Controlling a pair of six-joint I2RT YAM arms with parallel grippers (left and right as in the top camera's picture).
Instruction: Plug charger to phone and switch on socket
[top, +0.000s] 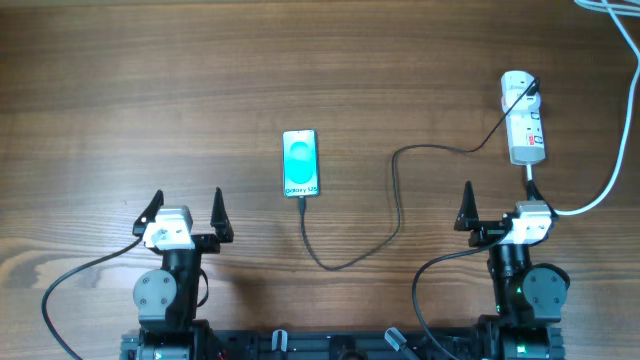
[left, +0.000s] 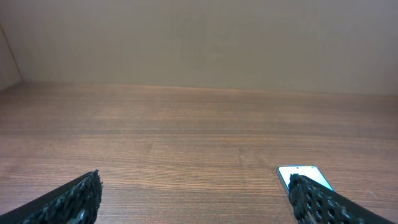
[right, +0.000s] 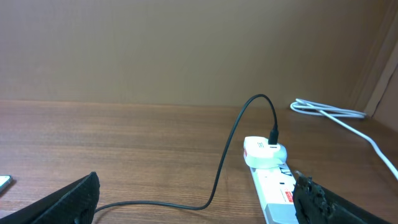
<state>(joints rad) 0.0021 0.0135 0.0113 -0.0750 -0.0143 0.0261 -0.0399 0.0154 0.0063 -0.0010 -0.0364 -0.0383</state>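
1. The small flat phone with a glowing blue-green screen and white rim (top: 301, 164) lies flat on the brown wooden table (top: 120, 80).
2. The thin black charger cable (top: 397, 205) touches the phone's near short edge. I cannot tell if its tip is pushed all the way in. It loops toward the robot, then runs off to the right of the phone.
3. It ends at the white oblong plastic power strip (top: 524, 125), far right of the phone. A thick white cord (top: 600, 195) leaves the strip, further right still.
4. The left gripper (top: 184, 212) sits near and left of the phone, fingers wide apart, holding nothing. The right gripper (top: 498, 205) sits right of the phone, just by the strip's near end, also wide and empty.
5. I think the switch comes next, and the right gripper is closest. It should close its fingers into one tip and push straight down, softly. The switch is too small to pick out among the red marks.
6. The strip is smooth, light plastic, so it may slide on the smooth wood. The cable is bendy. The gripper fingers (right: 74, 199) are black and bumpy.
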